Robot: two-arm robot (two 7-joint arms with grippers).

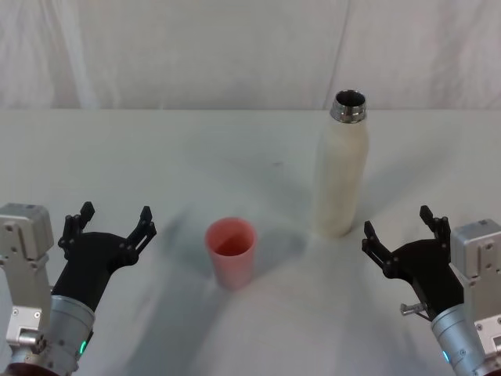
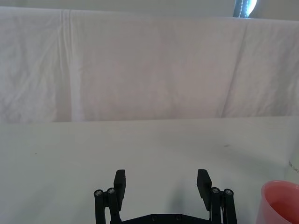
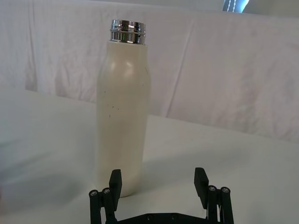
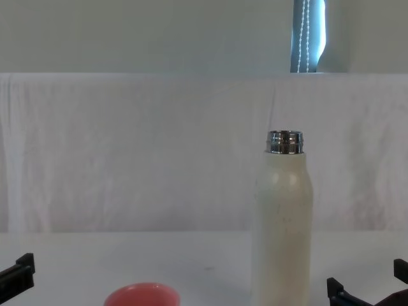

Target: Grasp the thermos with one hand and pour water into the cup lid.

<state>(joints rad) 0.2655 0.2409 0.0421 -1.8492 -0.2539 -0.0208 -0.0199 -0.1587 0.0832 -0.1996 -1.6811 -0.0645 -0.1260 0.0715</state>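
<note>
The thermos (image 1: 340, 168) stands upright right of the table's middle, cream-white with an uncapped silver neck; the right wrist view has the thermos (image 3: 122, 112) close ahead, and the chest view shows the thermos (image 4: 282, 226) too. The pink cup lid (image 1: 231, 251) stands upright to its left and nearer me, also seen as the cup lid (image 2: 280, 201) and the cup lid (image 4: 141, 296). My right gripper (image 1: 398, 225) is open near the front right, short of the thermos and apart from it. My left gripper (image 1: 114, 217) is open at the front left, away from the cup lid.
The table (image 1: 196, 157) is covered in a white cloth that rises as a backdrop (image 1: 235, 47) behind it.
</note>
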